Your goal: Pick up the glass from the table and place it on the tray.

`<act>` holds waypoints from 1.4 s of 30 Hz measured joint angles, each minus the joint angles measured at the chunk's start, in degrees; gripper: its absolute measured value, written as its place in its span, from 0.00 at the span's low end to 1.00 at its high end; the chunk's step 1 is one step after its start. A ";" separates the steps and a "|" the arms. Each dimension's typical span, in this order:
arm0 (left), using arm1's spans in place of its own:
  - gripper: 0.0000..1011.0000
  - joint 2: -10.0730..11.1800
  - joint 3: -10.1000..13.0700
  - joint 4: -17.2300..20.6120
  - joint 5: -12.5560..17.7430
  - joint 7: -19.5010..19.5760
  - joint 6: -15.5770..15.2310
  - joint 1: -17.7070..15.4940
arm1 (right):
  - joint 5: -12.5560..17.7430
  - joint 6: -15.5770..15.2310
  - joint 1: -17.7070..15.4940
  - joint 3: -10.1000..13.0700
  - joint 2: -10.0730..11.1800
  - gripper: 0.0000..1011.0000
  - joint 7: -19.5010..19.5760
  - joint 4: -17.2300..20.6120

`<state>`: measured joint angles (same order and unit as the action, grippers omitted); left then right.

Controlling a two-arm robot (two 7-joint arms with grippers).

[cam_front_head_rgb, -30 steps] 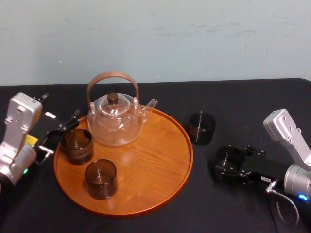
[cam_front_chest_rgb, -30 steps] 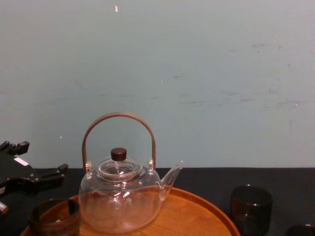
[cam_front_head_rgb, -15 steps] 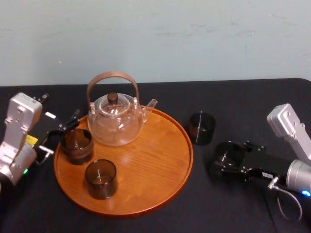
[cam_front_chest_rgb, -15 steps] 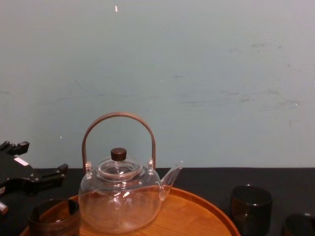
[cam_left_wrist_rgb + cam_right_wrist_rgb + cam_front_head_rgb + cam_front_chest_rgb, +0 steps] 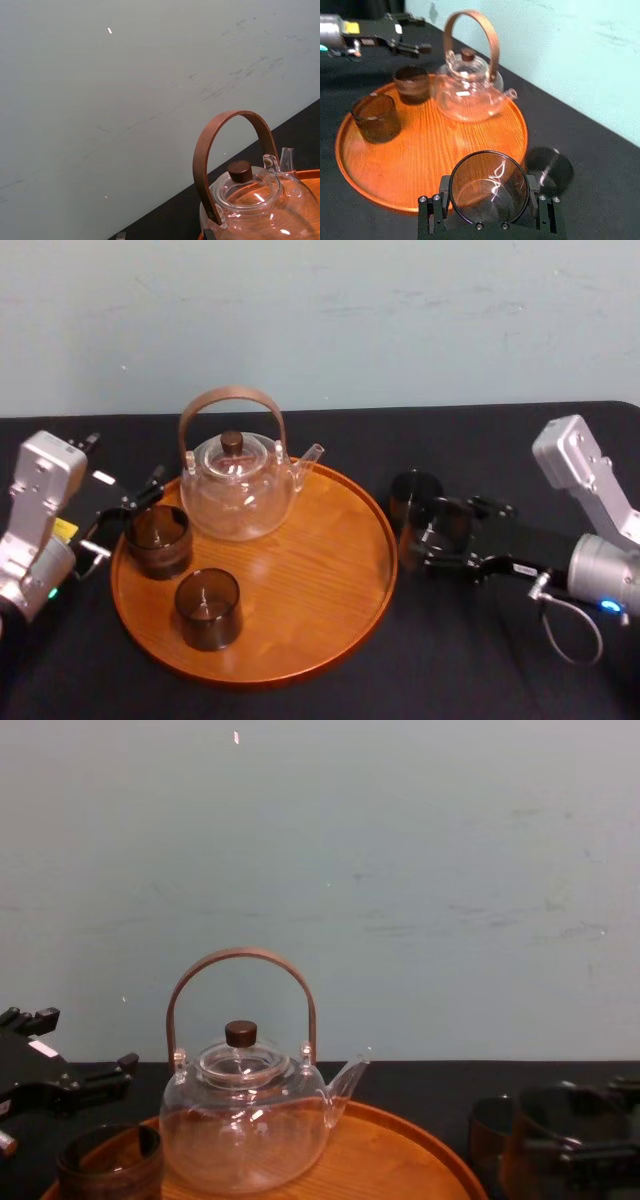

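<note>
Head view: my right gripper has its fingers clamped on the smoky glass, just beside the round wooden tray on the black-cloth desk. My left gripper sits with fingers spread at the tray's left edge. Right wrist view: the glass is empty, and a clear teapot stands on the tray.

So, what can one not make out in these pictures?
Chest view: the bottom edge cuts off the glass in the right gripper; it half hides a second glass.
Left wrist view: the bottom edge cuts off the teapot.
Head view: whether the idle left gripper touches the nearest glass; black against black.
</note>
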<state>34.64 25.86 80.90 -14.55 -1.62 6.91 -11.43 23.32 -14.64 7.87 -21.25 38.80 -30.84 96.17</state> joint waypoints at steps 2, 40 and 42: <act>0.99 0.00 0.00 0.00 0.00 0.00 0.00 0.00 | 0.02 0.32 1.01 -0.88 -0.35 0.90 -0.50 0.01; 0.99 0.00 0.00 0.00 0.00 0.00 0.00 0.00 | -1.24 1.44 10.45 -14.18 -5.64 0.90 -5.21 -5.76; 0.99 0.00 0.00 0.00 0.00 0.00 0.00 0.00 | -1.22 1.43 10.47 -14.37 -5.65 0.90 -5.33 -5.80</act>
<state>34.64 25.86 80.90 -14.55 -1.62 6.91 -11.43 22.10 -13.21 18.34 -35.62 33.15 -36.17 90.37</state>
